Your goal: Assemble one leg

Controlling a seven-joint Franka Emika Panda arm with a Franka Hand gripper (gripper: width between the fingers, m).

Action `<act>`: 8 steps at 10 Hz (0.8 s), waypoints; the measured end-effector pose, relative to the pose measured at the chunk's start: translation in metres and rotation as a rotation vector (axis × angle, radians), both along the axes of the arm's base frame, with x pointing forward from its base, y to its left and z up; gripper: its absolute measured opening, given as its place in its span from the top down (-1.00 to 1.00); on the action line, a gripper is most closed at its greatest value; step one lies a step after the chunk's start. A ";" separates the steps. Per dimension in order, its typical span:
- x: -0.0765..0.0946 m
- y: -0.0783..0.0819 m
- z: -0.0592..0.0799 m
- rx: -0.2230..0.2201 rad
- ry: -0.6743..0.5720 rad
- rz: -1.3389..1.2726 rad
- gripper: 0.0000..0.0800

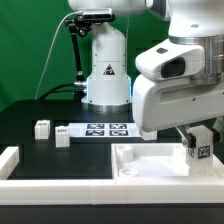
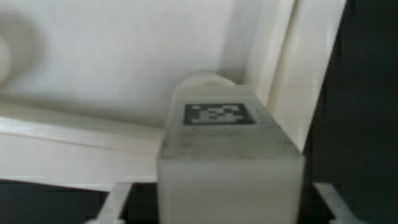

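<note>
My gripper [image 1: 196, 140] is shut on the leg [image 1: 199, 150], a small white block with a black-and-white tag facing outward. It holds the leg upright over the right corner of the large white tray-like piece [image 1: 150, 162]. In the wrist view the leg [image 2: 221, 150] fills the middle between my gripper's [image 2: 222, 205] fingers [image 2: 114, 205], its tip close to a raised rim of the tray piece [image 2: 107, 60]. I cannot tell whether the tip touches it.
Two more small white blocks [image 1: 42, 128] [image 1: 62, 136] stand on the black table at the exterior view's left. The marker board [image 1: 106, 129] lies behind the tray piece. A white border wall [image 1: 12, 162] runs along the front left. The robot base [image 1: 105, 70] stands behind.
</note>
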State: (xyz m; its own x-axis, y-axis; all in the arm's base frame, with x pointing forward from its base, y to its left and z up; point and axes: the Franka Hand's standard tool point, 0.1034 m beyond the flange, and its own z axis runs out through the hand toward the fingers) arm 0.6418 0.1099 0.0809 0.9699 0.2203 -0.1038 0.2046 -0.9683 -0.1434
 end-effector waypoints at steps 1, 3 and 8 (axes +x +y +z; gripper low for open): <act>0.000 0.001 0.000 -0.004 0.005 -0.054 0.27; 0.000 0.001 -0.001 -0.037 0.018 -0.333 0.27; -0.007 -0.002 -0.002 -0.119 0.045 -1.116 0.27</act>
State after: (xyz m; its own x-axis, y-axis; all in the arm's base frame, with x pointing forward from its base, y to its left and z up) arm 0.6348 0.1080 0.0789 0.6125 -0.7833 -0.1062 -0.7891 -0.6138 -0.0235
